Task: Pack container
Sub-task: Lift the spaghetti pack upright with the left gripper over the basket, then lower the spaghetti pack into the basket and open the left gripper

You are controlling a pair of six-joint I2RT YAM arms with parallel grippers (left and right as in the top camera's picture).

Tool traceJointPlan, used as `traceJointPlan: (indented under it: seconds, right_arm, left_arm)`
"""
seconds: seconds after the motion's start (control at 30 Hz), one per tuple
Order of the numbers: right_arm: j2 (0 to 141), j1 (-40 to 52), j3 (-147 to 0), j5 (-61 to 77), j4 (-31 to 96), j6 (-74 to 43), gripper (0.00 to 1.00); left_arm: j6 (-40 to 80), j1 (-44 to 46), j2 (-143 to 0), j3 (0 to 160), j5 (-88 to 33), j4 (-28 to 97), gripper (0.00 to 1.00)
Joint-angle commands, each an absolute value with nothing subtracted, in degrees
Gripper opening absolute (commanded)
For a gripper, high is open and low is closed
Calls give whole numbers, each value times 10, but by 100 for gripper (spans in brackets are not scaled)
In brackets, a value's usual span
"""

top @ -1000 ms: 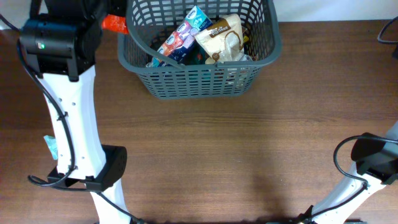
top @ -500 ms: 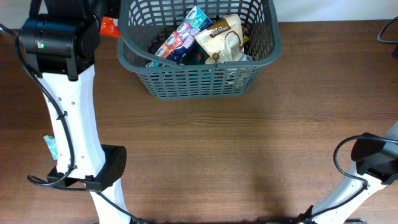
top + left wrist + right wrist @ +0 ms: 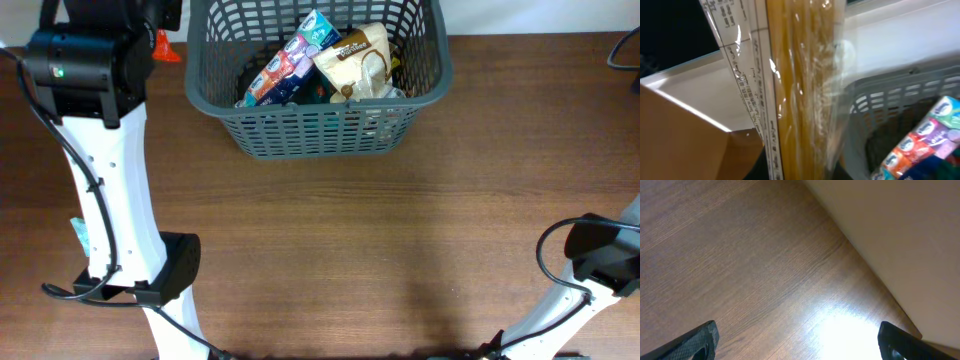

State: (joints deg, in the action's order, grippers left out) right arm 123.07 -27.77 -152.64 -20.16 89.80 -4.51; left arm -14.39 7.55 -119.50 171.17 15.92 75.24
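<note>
Since the left jaws are pinched on a long spaghetti packet just outside the left rim of the container, it could snag the rim or bridge across the load. Container sits at the far edge of the table, holding tissue packs and a cream pouch. Right jaws spread wide over bare table.

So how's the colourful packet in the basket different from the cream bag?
The colourful packet is long with blue, orange and purple panels; the cream bag is wider, pale with a dark label. The packet lies left, the bag right. Both sit inside the grey basket.
</note>
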Motion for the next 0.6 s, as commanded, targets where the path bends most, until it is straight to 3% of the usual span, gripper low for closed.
traceJointPlan:
  seconds: [0.0, 0.13, 0.57]
  right_arm:
    - [1233, -277, -1524, -210, 898, -52, 99]
    - [1233, -277, -1524, -210, 898, -52, 99]
    - [1233, -277, -1524, -210, 898, -52, 99]
  left_arm:
    - [-150, 75, -1173, 1727, 56, 731, 2]
    - [-146, 75, -1173, 1713, -26, 731, 2]
    - [-133, 78, -1174, 1519, -98, 668, 2]
